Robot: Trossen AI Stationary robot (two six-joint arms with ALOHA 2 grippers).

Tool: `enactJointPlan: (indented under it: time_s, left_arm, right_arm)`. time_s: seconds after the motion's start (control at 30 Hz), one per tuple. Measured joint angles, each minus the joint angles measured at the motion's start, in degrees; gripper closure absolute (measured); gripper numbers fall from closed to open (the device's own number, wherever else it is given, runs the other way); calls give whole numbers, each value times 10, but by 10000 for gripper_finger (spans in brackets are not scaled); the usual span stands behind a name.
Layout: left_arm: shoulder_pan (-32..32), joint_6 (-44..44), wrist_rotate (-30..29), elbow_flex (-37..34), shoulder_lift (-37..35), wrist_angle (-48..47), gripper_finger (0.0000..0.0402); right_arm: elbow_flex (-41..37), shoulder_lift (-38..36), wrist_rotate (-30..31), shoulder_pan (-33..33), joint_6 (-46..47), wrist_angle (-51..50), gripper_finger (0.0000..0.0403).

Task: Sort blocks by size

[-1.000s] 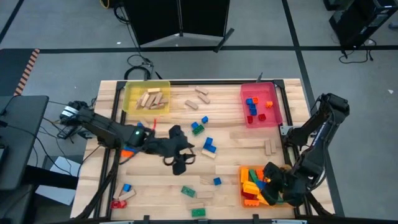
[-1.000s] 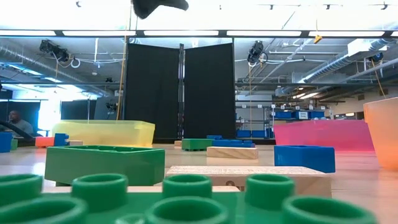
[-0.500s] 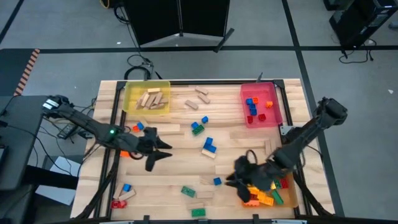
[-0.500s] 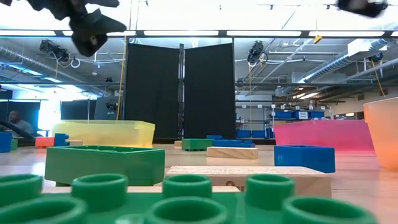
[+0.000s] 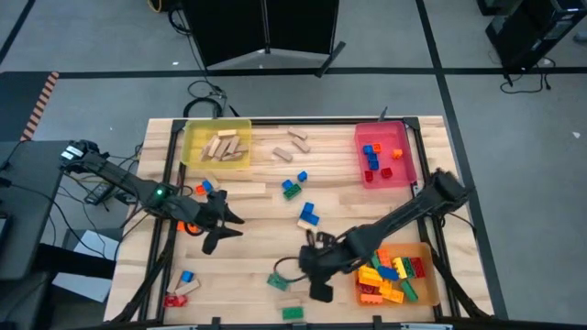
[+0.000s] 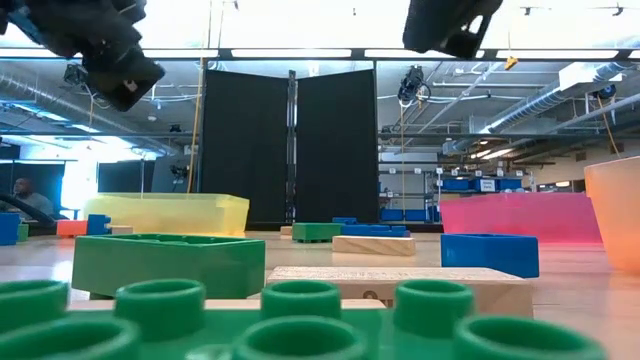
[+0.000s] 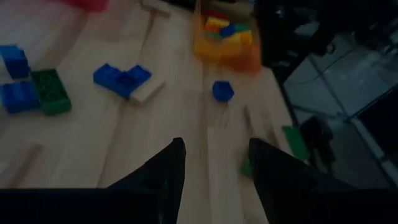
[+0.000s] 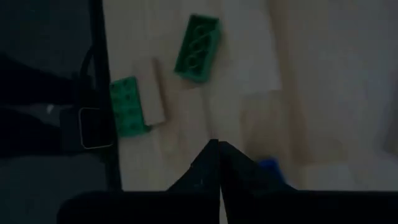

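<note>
Reaching across the worktop (image 5: 248, 261), the right tool (image 5: 316, 275) hangs clenched and empty near the front edge, just beside a small blue block (image 5: 320, 267) and a green brick (image 5: 278, 281). Blocks lie scattered mid-worktop, with some already sorted in the yellow tray (image 5: 216, 145), pink tray (image 5: 384, 153) and orange tray (image 5: 393, 275). To pick cleanly, my call: spread those fingers first, centre over one brick, square up to its long sides, then drop straight. The left tool (image 7: 213, 163) waits part-spread with nothing in it, over the left side.
</note>
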Motion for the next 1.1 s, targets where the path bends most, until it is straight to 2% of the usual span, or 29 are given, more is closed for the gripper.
enactJointPlan:
  time_s: [0.13,0.3,0.53,0.77,0.9,1.1]
  left_arm:
    - [0,21,0,0,0,-20,218]
    - [0,43,0,0,0,-36,218]
    - [0,55,-3,0,1,-51,218]
    - [0,61,-24,0,1,-51,218]
    - [0,61,-24,0,1,-50,218]
    - [0,59,-24,0,1,-51,218]
  right_arm:
    - [47,56,-27,-1,-4,0,389]
    - [65,100,-38,-2,4,43,349]
    - [66,112,-70,-12,112,48,342]
    - [66,108,-57,-27,104,38,345]
    - [66,110,-56,-28,100,33,319]
    - [63,110,-40,-28,75,25,254]
